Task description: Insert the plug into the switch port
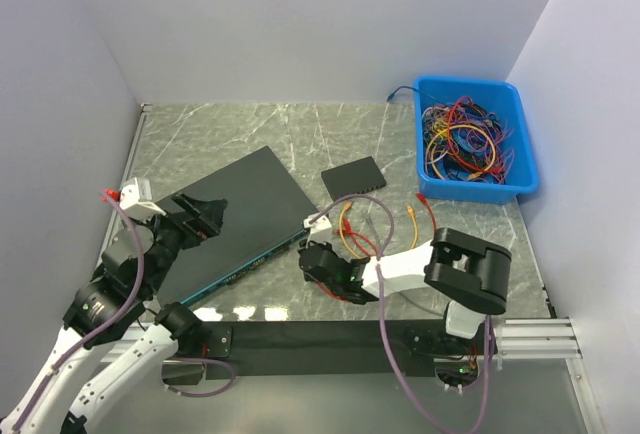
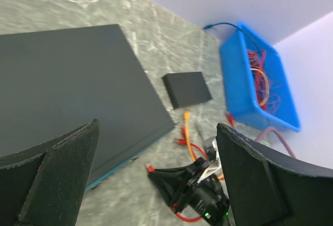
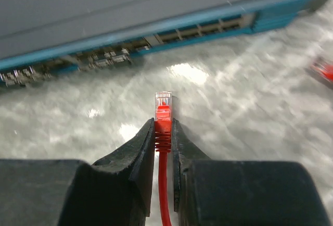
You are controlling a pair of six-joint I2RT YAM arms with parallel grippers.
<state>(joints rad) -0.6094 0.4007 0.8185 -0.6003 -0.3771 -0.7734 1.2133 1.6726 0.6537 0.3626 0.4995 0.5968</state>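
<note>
The switch (image 1: 232,216) is a flat black box with a teal port face (image 3: 156,38) turned toward the near right. My right gripper (image 1: 312,259) is shut on the red boot of a red cable; its clear plug (image 3: 163,101) sticks out past the fingertips, pointing at the row of ports a short way off. In the left wrist view the right gripper (image 2: 171,179) shows with the red plug tip (image 2: 150,168) near the switch's edge. My left gripper (image 1: 205,216) is open, above the switch's near left part, holding nothing.
A small black box (image 1: 353,178) lies behind the right gripper. Loose orange and red cables (image 1: 352,237) lie beside it. A blue bin (image 1: 472,139) full of tangled cables stands at the back right. Walls close in on three sides.
</note>
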